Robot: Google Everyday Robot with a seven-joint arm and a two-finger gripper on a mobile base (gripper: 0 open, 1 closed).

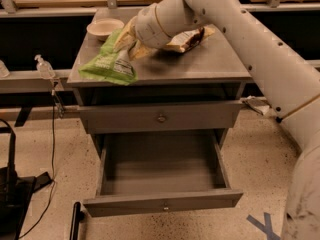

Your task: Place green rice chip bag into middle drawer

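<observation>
The green rice chip bag (107, 64), crinkled light green with a white label, hangs tilted over the front left edge of the grey cabinet top (200, 64). My gripper (126, 40) is at the bag's upper end, shut on it, with the white arm reaching in from the right. The middle drawer (162, 204) is pulled open below. Its narrow front has a small knob, and its grey tray (160, 166) has nothing in it. The bag is above and left of the tray, well above it.
A brown-and-yellow bag (189, 38) lies on the cabinet top behind my arm. A white bowl (104, 28) stands at the back left. The taller-fronted drawer (161, 118) above the open one is closed. A sanitiser bottle (44, 66) stands on the left rail, and black gear (12, 194) sits on the floor at the left.
</observation>
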